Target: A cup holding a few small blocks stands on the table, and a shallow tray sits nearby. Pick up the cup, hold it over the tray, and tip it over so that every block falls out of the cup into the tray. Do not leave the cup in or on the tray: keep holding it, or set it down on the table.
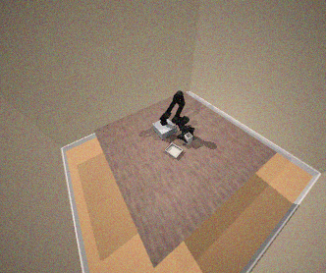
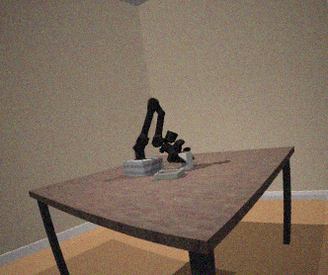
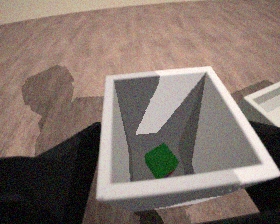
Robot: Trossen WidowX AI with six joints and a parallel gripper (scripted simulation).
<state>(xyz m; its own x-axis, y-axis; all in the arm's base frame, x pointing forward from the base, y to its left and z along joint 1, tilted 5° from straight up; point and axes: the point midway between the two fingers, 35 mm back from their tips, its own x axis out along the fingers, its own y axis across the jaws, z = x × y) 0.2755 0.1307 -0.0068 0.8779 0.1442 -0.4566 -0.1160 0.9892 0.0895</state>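
Wrist view: my claw [image 1: 188, 135] [image 2: 183, 155] [image 3: 152, 121] stands wide around the loaded cup [image 1: 189, 139] [image 2: 189, 160] [image 3: 233, 131]; gripping, lifting, tipping remain.

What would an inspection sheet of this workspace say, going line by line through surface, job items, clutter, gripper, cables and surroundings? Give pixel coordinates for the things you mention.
Surface: wood-grain table top [image 1: 178, 196] [image 2: 154, 208], arm shadow across it.
Job items: pale square cup [image 1: 189, 138] [image 2: 189, 160] [image 3: 185, 182], upright, green block [image 3: 161, 160] inside, with a bit of red at its lower edge; shallow tray [image 1: 167, 151] [image 2: 170, 175] [image 3: 271, 91] beside it.
Clutter: nothing seen.
Gripper: fingers on both sides of the cup, wide open; contact not clear.
Cables: nothing seen.
Surroundings: plain walls, orange floor with darker patches, pale skirting.
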